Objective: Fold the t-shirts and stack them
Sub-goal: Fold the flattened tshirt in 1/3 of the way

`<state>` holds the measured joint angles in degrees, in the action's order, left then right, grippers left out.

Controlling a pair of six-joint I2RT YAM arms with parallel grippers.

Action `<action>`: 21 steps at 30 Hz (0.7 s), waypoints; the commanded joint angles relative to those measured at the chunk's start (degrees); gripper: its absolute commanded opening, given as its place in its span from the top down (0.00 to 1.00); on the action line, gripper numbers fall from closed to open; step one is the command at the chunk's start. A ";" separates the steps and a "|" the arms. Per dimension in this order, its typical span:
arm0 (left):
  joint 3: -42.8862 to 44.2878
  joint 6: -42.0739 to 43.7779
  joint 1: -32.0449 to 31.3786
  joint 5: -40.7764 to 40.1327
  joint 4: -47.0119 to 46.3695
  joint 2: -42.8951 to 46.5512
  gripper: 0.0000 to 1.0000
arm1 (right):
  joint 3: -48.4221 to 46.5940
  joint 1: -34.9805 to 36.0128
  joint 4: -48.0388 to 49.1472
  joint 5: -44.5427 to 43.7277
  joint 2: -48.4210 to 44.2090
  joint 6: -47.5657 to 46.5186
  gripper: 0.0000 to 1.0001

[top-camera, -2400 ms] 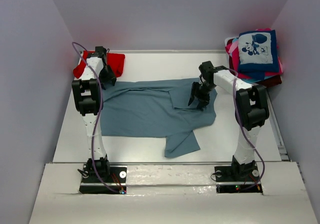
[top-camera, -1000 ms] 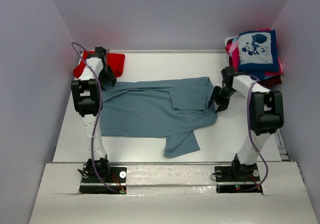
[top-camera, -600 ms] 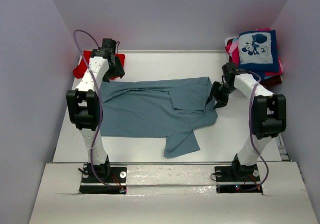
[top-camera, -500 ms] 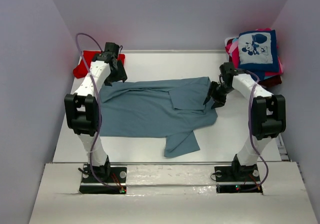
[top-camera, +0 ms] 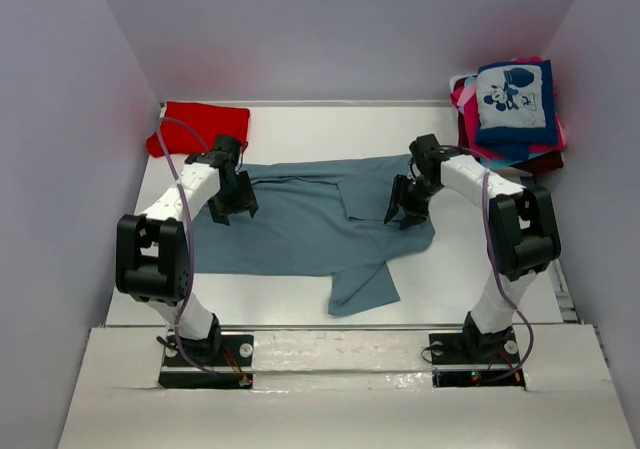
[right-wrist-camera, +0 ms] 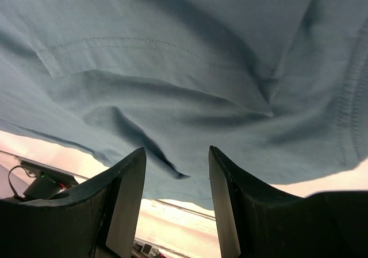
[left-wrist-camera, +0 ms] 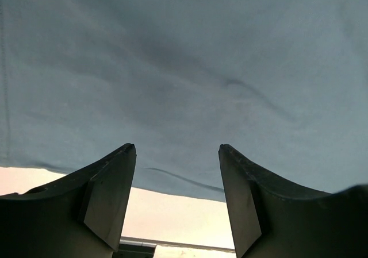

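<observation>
Dusty grey-blue cotton t-shirt [top-camera: 300,219], spread flat mid-table, one flap trailing toward 6 o'clock. I judge it light, limp and apt to drag or bunch, so I would pinch it at hems or corners. The left gripper [top-camera: 232,204], at the shirt's 9 o'clock edge, and the right gripper [top-camera: 405,204], at 3 o'clock, hang over it with jaws apart, holding nothing. The smooth white table [top-camera: 330,129] is enclosed by pale walls [top-camera: 330,29]; a folded red tee [top-camera: 200,127] lies at 11 o'clock and a stack of folded tees [top-camera: 510,109] at 1 o'clock.
</observation>
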<state>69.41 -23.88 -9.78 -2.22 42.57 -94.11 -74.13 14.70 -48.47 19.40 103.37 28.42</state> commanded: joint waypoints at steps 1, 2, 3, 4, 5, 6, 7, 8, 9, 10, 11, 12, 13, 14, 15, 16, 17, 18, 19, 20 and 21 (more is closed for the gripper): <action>-3.75 -0.64 -0.94 2.13 -2.75 2.88 0.30 | 0.65 1.91 2.85 0.91 2.09 0.84 0.47; -4.19 -0.64 -0.94 3.70 -3.45 2.79 0.30 | 0.91 2.52 3.20 0.99 2.36 1.10 0.47; -5.06 -0.64 -0.94 4.41 -3.89 2.44 0.30 | 1.26 2.53 3.90 0.99 2.80 1.37 0.47; -5.33 -0.64 -0.94 4.76 -4.16 2.17 0.30 | 1.88 2.53 4.26 1.17 3.23 1.46 0.48; -5.60 -0.73 -0.94 5.20 -4.59 1.74 0.30 | 2.23 3.14 4.52 1.17 3.50 1.63 0.48; -5.95 -0.56 -0.94 5.90 -5.21 0.86 0.30 | 2.49 3.14 5.31 1.26 4.11 1.72 0.48; -6.12 -0.47 -0.94 6.08 -5.47 0.33 0.30 | 2.76 3.14 5.66 1.34 4.29 1.81 0.48; -6.30 -0.55 -0.94 6.26 -5.91 -0.11 0.30 | 3.28 3.67 6.01 1.43 4.55 1.98 0.48; -6.65 -0.47 -0.94 6.78 -6.53 -1.16 0.31 | 3.55 3.67 6.45 1.35 4.82 2.07 0.48; -6.83 -0.47 -0.94 6.96 -6.79 -1.60 0.31 | 3.73 3.67 6.63 1.52 5.17 2.16 0.49; -7.18 -0.47 -0.94 7.75 -7.32 -2.39 0.33 | 4.25 3.67 7.33 1.78 5.52 2.25 0.49; -7.44 -0.47 -0.94 8.28 -7.50 -2.75 0.34 | 4.52 3.67 7.51 1.78 5.70 2.34 0.49; -7.79 -0.47 -0.94 8.63 -7.76 -3.10 0.34 | 4.87 3.67 7.68 1.78 5.87 2.34 0.50; -8.23 -0.55 -0.94 9.24 -8.11 -3.28 0.35 | 5.13 3.67 7.86 1.70 5.88 2.42 0.50; -8.58 -0.64 -0.94 9.68 -8.37 -3.45 0.39 | 5.57 3.67 7.86 1.70 6.05 2.42 0.51; -9.37 -0.90 -0.94 10.73 -8.55 -3.63 0.41 | 5.83 4.19 7.95 1.78 6.05 2.42 0.52; -9.73 -0.99 -0.94 11.35 -8.90 -3.63 0.47 | 6.10 4.20 7.95 1.70 5.88 2.51 0.52; -10.77 -1.08 -0.94 12.49 -8.99 -3.37 0.52 | 6.45 4.20 8.04 1.61 5.70 2.51 0.52; -11.31 -1.26 -0.94 12.94 -9.08 -3.19 0.56 | 6.71 4.20 8.04 1.52 5.53 2.60 0.52; -12.27 -1.61 -0.94 13.55 -9.08 -2.84 0.64 | 6.89 4.20 8.04 1.43 5.18 2.60 0.52; -12.63 -1.61 -0.94 13.90 -9.08 -2.58 0.68 | 6.98 4.20 8.04 1.52 5.09 2.60 0.52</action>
<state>59.09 -24.99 -10.50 8.23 33.80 -98.21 -69.43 17.72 -42.37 21.82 108.36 30.94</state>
